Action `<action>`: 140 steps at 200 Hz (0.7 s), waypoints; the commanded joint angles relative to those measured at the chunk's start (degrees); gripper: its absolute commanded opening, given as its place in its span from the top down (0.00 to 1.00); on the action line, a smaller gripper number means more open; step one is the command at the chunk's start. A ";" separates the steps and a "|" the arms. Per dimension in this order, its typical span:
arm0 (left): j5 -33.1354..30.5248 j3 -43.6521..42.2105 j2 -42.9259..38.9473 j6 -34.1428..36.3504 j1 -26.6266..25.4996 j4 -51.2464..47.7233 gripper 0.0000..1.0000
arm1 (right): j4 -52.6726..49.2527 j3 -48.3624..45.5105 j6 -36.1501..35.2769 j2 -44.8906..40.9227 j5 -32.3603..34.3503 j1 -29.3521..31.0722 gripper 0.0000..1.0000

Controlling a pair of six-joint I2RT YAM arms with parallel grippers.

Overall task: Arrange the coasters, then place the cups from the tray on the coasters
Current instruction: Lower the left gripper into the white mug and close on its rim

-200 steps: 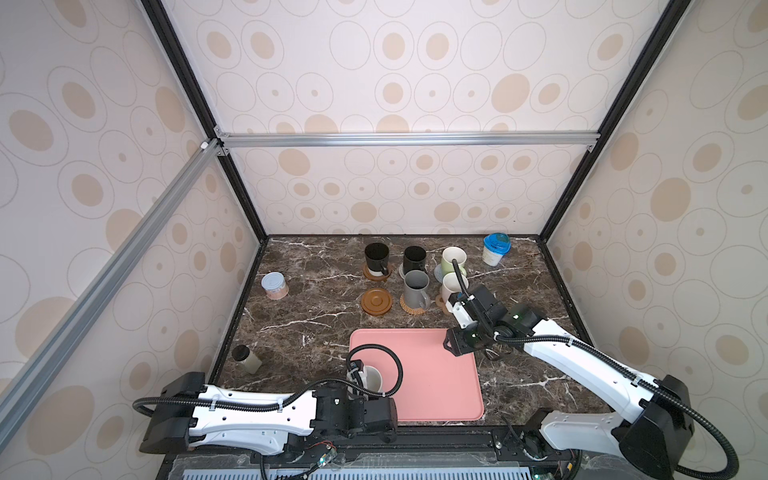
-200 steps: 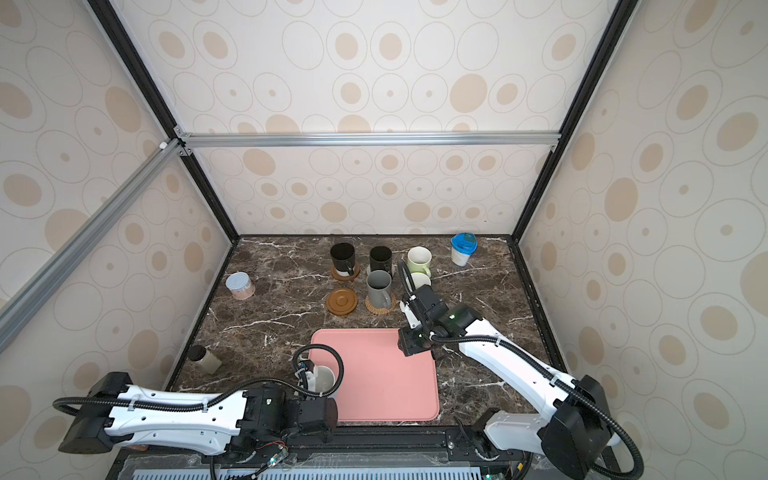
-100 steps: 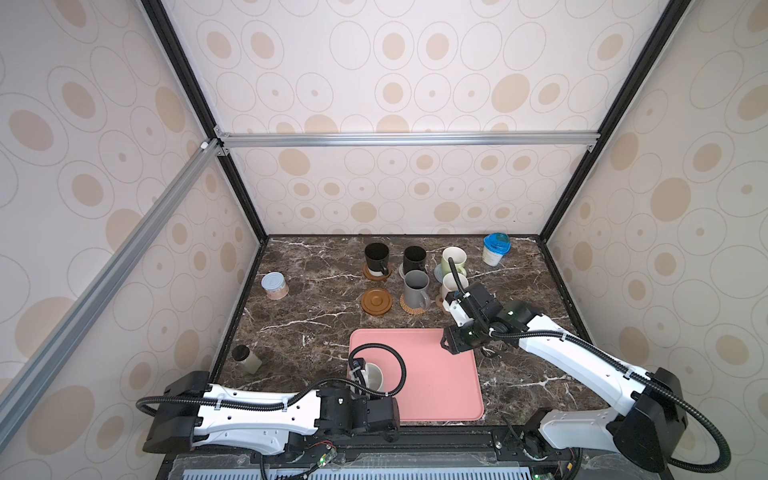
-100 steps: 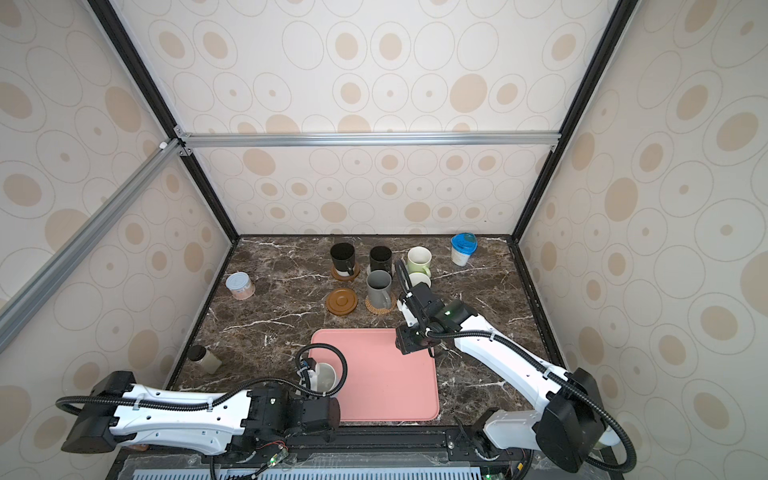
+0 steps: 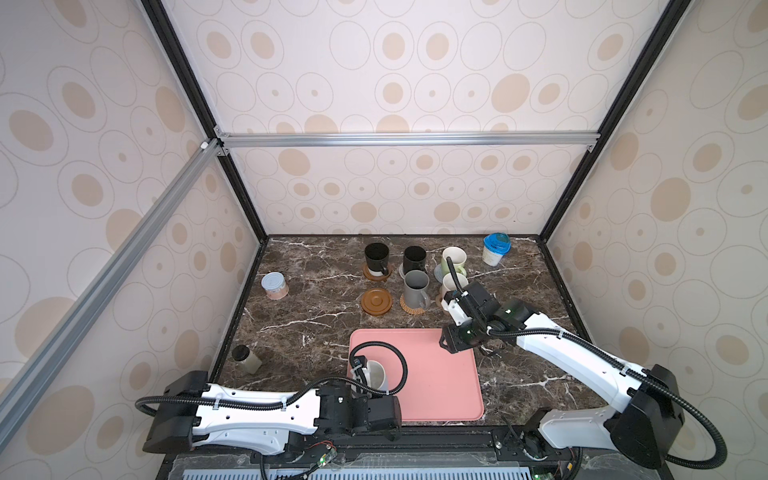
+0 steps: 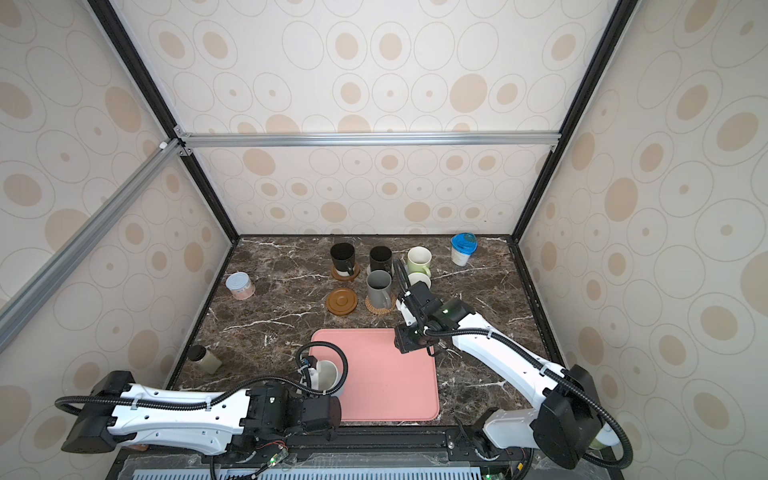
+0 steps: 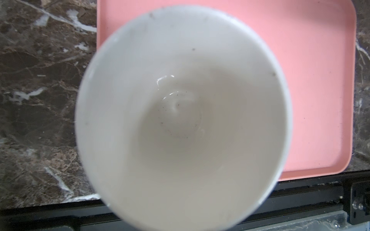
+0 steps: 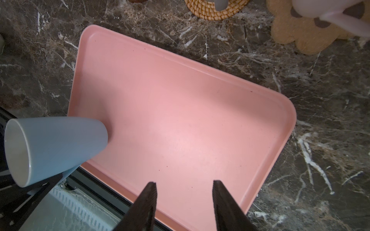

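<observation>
1. Patterned-wall enclosure with aluminium bars; a dark marble tabletop point(image 5: 307, 303) is the work surface in both top views.
2. Left arm lies along the near edge. The left gripper point(image 8: 43, 187) is pinched on the handle of the light blue mug point(image 5: 376, 374). That mug is at the tray's near-left corner; whether its base touches cannot be told. Left wrist view looks straight into its white inside.
3. Right arm reaches in from the near right. The right gripper point(image 8: 184, 200) hangs over the tray's far-right corner, fingers spread, nothing between them.
4. Pink tray point(image 5: 440, 386) lies flat on the marble, near centre.
5. Five mugs stand upright beyond the tray:
   - Far row, left to right: left black mug point(image 5: 377, 254), right black mug point(image 5: 414, 257), light green mug point(image 5: 454, 257).
   - Nearer row: dark grey mug point(image 5: 415, 286), pale pink mug point(image 5: 451, 282) – partly hidden by the right arm.
6. Coasters, each under a mug:
   - brown coaster point(image 5: 372, 275) under the left black mug
   - whitish coaster point(image 5: 402, 272) under the right black mug
   - grey-blue coaster point(image 5: 437, 274) under the green mug
   - rattan coaster point(image 5: 409, 309) under the dark grey mug
   - paw coaster point(image 8: 296, 34) under the pink mug
   - A ringed disc point(image 5: 376, 301) lies uncovered just left of the dark grey mug.
7. Small stuff:
   - blue-lidded tub point(image 5: 494, 249) in the far-right corner
   - grey-lidded jar point(image 5: 275, 286) at the left edge
   - dark-capped bottle point(image 5: 247, 359) standing upright at near left
</observation>
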 commanded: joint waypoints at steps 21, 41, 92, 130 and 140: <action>-4.78 2.41 -0.61 0.76 0.47 0.20 0.99 | -0.21 1.89 -0.29 0.97 -0.47 0.13 0.51; -4.75 1.76 -0.86 0.58 0.46 1.20 1.00 | -0.98 2.54 -0.29 1.26 -0.63 0.12 0.51; -6.50 3.48 -0.43 0.76 0.48 -0.96 1.00 | -0.95 2.02 -0.39 0.86 0.08 0.13 0.51; -7.88 5.98 1.03 0.75 0.56 -3.86 1.00 | -1.13 2.28 -0.33 1.00 0.08 0.12 0.51; -8.24 6.64 1.33 0.75 0.62 -4.49 1.00 | -1.21 2.35 -0.36 1.00 0.10 0.12 0.51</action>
